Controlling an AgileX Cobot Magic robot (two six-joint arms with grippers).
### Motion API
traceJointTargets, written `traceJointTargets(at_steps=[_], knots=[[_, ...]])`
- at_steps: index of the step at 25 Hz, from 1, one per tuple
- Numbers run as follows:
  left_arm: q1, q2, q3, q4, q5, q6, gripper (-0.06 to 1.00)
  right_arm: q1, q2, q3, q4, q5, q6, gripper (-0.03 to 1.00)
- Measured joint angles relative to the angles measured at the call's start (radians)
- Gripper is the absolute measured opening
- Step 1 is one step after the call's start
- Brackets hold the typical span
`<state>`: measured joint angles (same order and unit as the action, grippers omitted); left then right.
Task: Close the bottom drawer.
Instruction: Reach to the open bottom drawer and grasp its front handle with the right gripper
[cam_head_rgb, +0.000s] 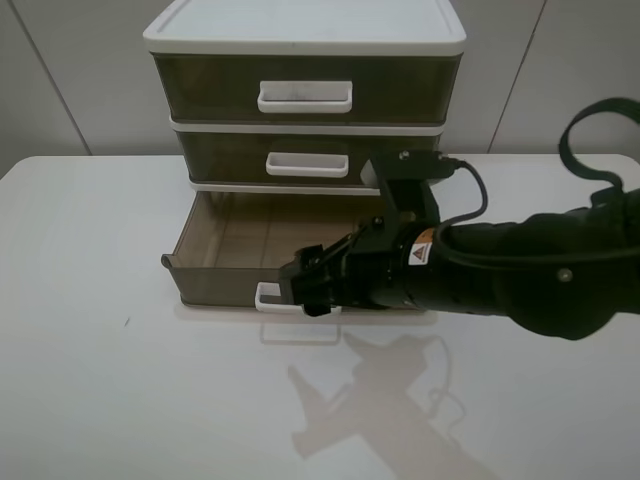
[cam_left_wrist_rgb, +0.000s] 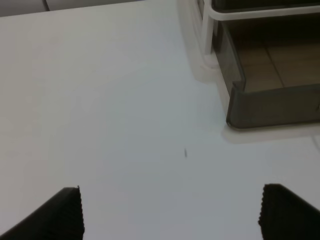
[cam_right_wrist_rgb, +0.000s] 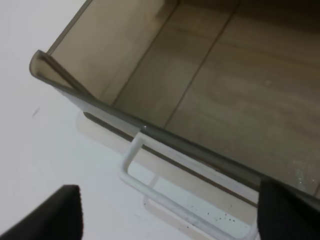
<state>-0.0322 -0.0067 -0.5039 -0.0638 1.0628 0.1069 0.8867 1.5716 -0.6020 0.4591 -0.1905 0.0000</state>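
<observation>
The bottom drawer, smoky-brown and empty, stands pulled out of the white-framed unit. Its white loop handle faces the table's front. My right gripper reaches across from the right and sits just in front of and above the drawer's front wall, at the handle. In the right wrist view the drawer and handle lie between the two wide-apart fingers, so the right gripper is open. My left gripper is open over bare table, left of the drawer's corner.
The middle drawer and the taller top drawer are shut. The unit stands at the back middle of the white table, near the wall. The right arm's dark body covers the drawer's right part.
</observation>
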Motion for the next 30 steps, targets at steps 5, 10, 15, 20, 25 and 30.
traceJointTargets(at_steps=[5, 10, 15, 20, 25, 30], knots=[[0.000, 0.000, 0.000, 0.000, 0.000, 0.000, 0.72, 0.003, 0.001, 0.001, 0.010, -0.008, 0.000, 0.28], [0.000, 0.000, 0.000, 0.001, 0.000, 0.000, 0.72, 0.003, 0.062, 0.002, 0.011, -0.029, 0.000, 0.04], [0.000, 0.000, 0.000, 0.001, 0.000, 0.000, 0.72, 0.003, 0.120, 0.002, 0.011, -0.105, 0.000, 0.02], [0.000, 0.000, 0.000, 0.001, 0.000, 0.000, 0.72, 0.003, 0.144, 0.002, 0.012, -0.164, 0.000, 0.02], [0.000, 0.000, 0.000, 0.001, 0.000, 0.000, 0.72, 0.015, 0.157, -0.002, 0.013, -0.172, 0.000, 0.02], [0.000, 0.000, 0.000, 0.001, 0.000, 0.000, 0.72, 0.036, 0.168, -0.002, 0.011, -0.187, 0.000, 0.02]])
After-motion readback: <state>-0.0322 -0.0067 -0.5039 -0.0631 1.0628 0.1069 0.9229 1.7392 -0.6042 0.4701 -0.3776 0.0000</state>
